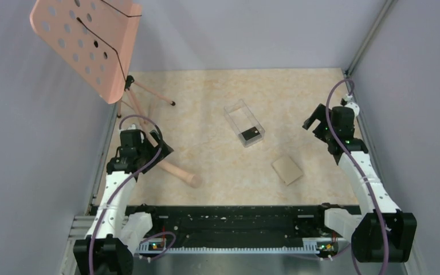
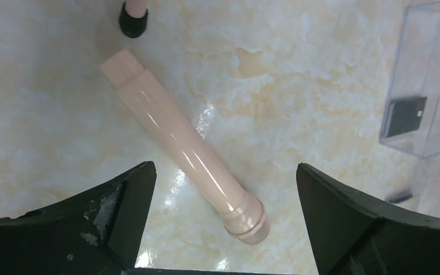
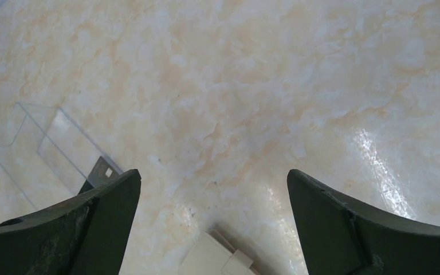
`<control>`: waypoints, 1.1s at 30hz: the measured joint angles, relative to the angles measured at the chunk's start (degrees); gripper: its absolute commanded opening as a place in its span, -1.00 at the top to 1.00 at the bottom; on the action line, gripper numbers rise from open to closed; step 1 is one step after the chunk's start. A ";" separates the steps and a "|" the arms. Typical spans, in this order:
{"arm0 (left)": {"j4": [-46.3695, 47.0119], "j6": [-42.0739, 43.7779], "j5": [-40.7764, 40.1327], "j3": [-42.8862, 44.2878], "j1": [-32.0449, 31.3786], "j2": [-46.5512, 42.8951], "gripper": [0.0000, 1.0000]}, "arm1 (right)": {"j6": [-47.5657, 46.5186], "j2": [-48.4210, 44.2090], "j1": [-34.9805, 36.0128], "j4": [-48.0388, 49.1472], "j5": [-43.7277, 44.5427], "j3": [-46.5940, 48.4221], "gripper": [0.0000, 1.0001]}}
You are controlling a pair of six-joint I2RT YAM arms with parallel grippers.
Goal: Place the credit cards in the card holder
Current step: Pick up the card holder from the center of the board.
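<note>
**Card transfer not begun: cards in the box, wallet lying apart**

Finding: no card has reached the card holder [image 1: 287, 170]. It lies flat on the marbled table [image 1: 217, 91], tan face up and apparently folded shut, on the right arm's side. It is well apart from the clear plastic box [image 1: 239, 117], which sits nearer the middle. The credit cards [image 1: 251, 134] show as a dark rectangle at the near end of that box. Whether that is one card or a stack I cannot tell.

The left gripper [image 1: 161, 148] has its jaws spread wide and holds nothing. It hangs over a pink microphone [image 2: 186, 152], loose on the table, which runs beneath the gap between the jaws. The box and its card lie off to that gripper's right.

The right gripper [image 1: 315, 121] is likewise wide open and empty, raised near the far right of the table. Its own camera catches only a corner of the card holder at the bottom edge, and the box off to the left.

Assessment: all the work remains. The cards must come out of the box, the holder must be opened, and the cards slid in. A thin card lying flat in a walled box looks awkward to pinch.
</note>
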 measured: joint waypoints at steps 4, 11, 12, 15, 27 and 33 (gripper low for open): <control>0.74 1.66 4.68 -0.35 0.00 -1.70 -0.98 | 0.52 -3.50 0.00 -3.19 -2.56 -0.66 -0.98; 6.12 1.66 17.27 -5.62 -0.22 -5.95 -0.98 | 0.59 -5.09 0.00 -8.61 -7.43 -2.19 -0.97; 6.88 1.27 18.97 -6.78 -0.55 -6.40 -0.98 | 0.59 -5.09 0.00 -9.44 -8.11 -2.21 -0.97; 8.44 -0.26 21.90 -9.16 -2.93 -6.40 -0.98 | 0.68 -5.09 0.00 -10.88 -9.81 -2.32 -0.97; 15.65 -7.37 15.02 -8.02 -36.26 3.32 -0.98 | 0.26 -0.83 0.00 -13.22 -20.92 -10.75 -0.97; 20.76 -10.14 11.32 -2.14 -46.16 13.35 -0.98 | 0.20 7.48 0.00 -12.98 -26.58 -11.58 -0.97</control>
